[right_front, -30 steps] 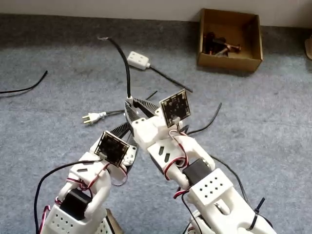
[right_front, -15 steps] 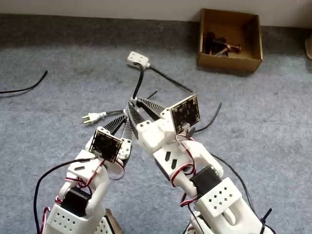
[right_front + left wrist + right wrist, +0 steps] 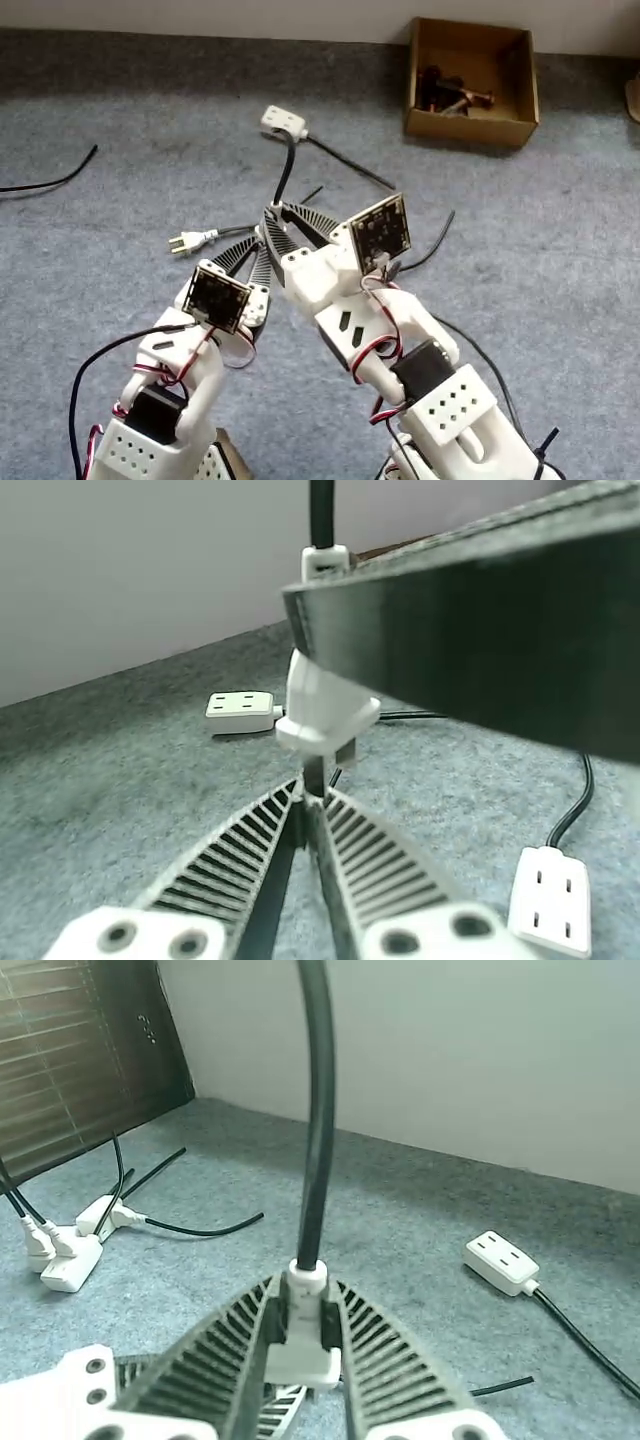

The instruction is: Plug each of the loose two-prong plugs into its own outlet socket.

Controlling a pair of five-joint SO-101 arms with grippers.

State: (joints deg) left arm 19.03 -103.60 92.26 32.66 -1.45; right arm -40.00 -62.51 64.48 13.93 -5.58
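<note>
High view is showing both arms leaning over a grey carpet (image 3: 560,250). The right pincer (image 3: 305,1285) is clamping a white two-prong plug (image 3: 303,1350) by its body, with one ribbed finger (image 3: 395,1360) pressing on each flat side. In the high view the plug's long axis is running from 12 to 6 o'clock. Its black cord (image 3: 285,165) is leaving toward 12 o'clock and curving up to just beside a white socket block (image 3: 283,122). Its prongs (image 3: 314,773) are pointing toward 6 o'clock, at the left pincer (image 3: 312,798). The left pincer is resting with its fingertips (image 3: 330,815) together. One prong is reaching the spot where they are meeting, and I cannot tell whether they are gripping it.

The socket block is lying face up at 12 o'clock of the pincers, well apart from them. Its long axis is going from 10 to 4 o'clock, and its own thin cable (image 3: 345,162) is trailing toward 4 o'clock. A second plug (image 3: 190,241) is lying loose on the carpet at 9 o'clock of the pincers, its long axis going 3 to 9 and its prongs pointing to 9 o'clock. A second socket block (image 3: 548,900) is lying slots-up near the left pincer.

Small pale marks on a dark panel (image 3: 145,1025) are showing too small to read. A cardboard box (image 3: 470,128) is sitting at 1 o'clock, holding dark parts (image 3: 450,95). A stray black cable (image 3: 50,180) is lying at 10 o'clock.
</note>
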